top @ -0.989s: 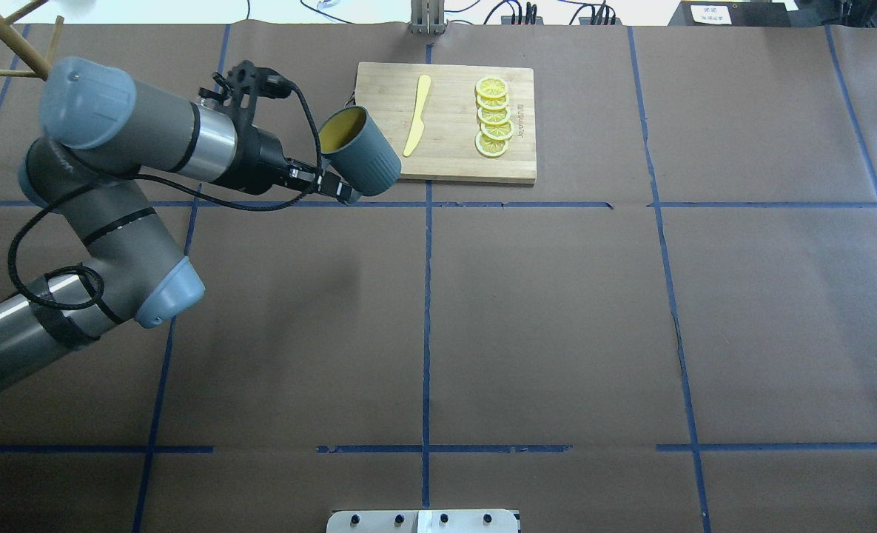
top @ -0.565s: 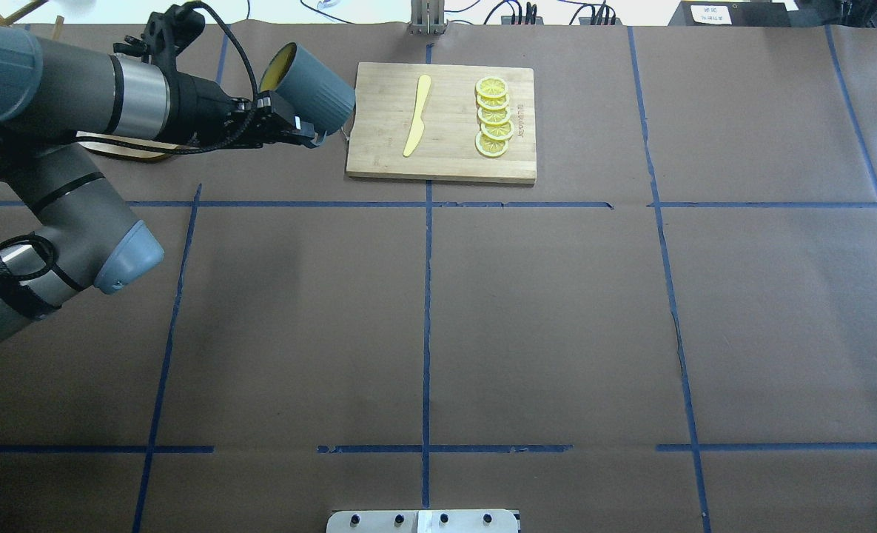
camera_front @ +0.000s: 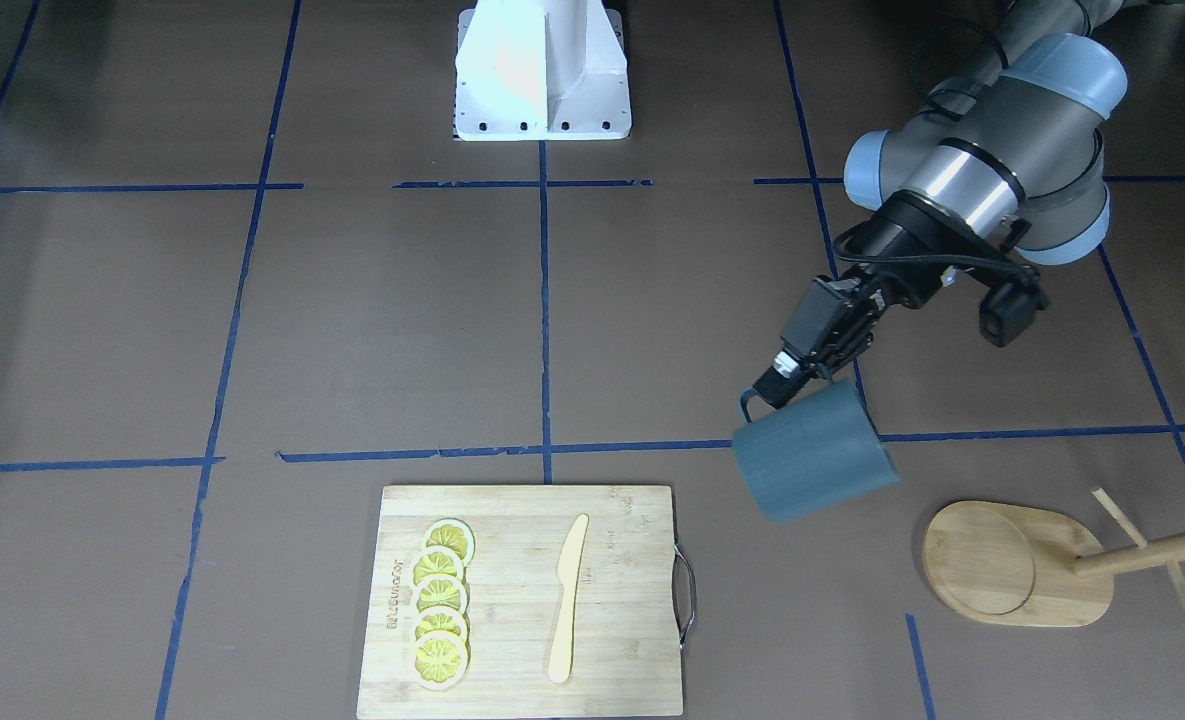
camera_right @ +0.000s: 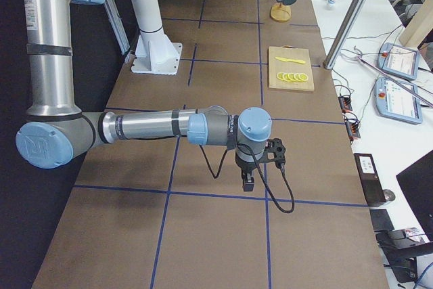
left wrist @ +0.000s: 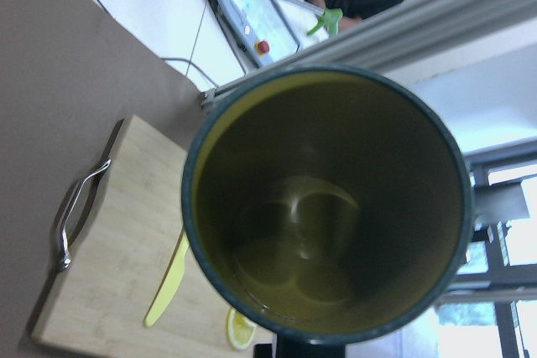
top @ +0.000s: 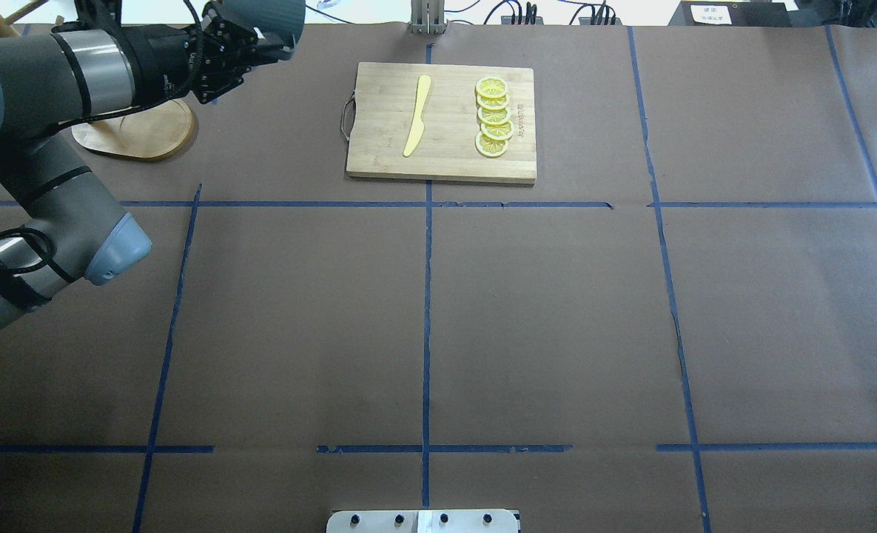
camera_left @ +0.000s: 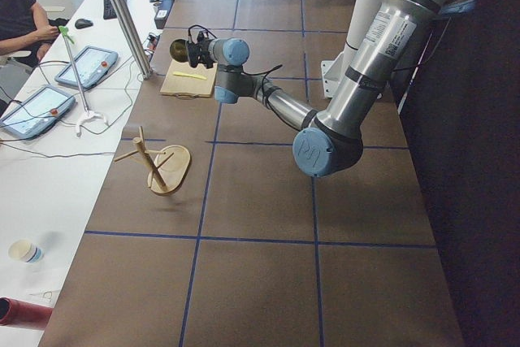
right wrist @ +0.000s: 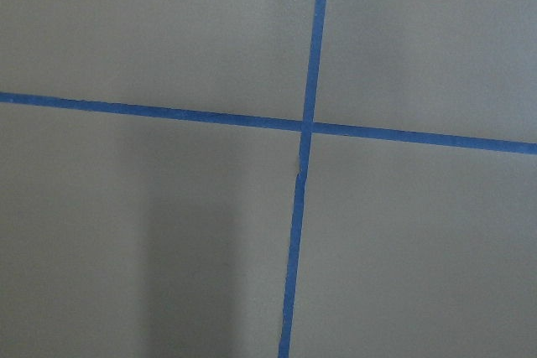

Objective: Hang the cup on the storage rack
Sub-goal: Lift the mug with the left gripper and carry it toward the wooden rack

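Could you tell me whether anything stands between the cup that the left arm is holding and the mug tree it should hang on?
Nothing visible does. The left end effector holds the cup aloft near the mug tree, and no object shows between them; the cutting board lies on the cup's other side.

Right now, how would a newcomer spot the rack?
Start at the big cutting board. Toward the robot's left of it stands the rack: an oval bamboo base with a post and thin pegs, where the board is flat and rectangular.
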`<state>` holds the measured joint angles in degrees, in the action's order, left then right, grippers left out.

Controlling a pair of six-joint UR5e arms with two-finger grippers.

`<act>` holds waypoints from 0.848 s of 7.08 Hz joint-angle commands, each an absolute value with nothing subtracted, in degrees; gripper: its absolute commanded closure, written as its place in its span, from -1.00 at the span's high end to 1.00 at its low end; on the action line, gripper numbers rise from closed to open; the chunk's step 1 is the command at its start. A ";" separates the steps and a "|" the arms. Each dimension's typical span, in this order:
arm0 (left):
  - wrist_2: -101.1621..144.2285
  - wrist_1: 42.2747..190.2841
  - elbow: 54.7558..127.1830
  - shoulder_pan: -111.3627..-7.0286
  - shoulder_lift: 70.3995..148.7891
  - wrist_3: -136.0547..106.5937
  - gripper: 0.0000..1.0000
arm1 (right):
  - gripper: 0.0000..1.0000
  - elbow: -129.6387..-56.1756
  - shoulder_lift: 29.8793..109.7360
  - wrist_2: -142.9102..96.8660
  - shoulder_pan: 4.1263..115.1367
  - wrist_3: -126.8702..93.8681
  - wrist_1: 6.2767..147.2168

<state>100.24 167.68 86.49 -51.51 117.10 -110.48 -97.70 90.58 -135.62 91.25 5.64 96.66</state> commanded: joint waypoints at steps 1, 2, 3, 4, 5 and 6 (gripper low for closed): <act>88.12 177.06 85.00 -51.59 113.75 -122.12 -1.00 | 0.99 -98.08 90.18 -135.70 91.32 4.75 96.59; 86.94 180.49 83.51 -51.68 112.51 -127.21 -1.00 | 0.99 -98.69 90.18 -135.70 91.32 4.75 96.59; 82.83 184.96 80.89 -51.51 112.59 -136.92 -1.00 | 0.99 -98.88 90.26 -135.70 91.32 4.66 96.59; 79.31 189.10 77.73 -51.33 113.02 -143.11 -1.00 | 0.99 -98.88 90.26 -135.70 91.32 4.66 96.59; 77.80 192.62 73.43 -51.76 113.72 -144.30 -1.00 | 0.99 -98.88 90.26 -135.62 91.32 4.83 96.59; 77.87 192.66 68.86 -54.12 116.34 -146.75 -1.00 | 0.99 -98.88 90.18 -135.62 91.32 4.83 96.59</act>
<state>78.85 190.86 73.95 -52.32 114.21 -143.56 -98.85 90.24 -135.65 91.32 4.78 96.59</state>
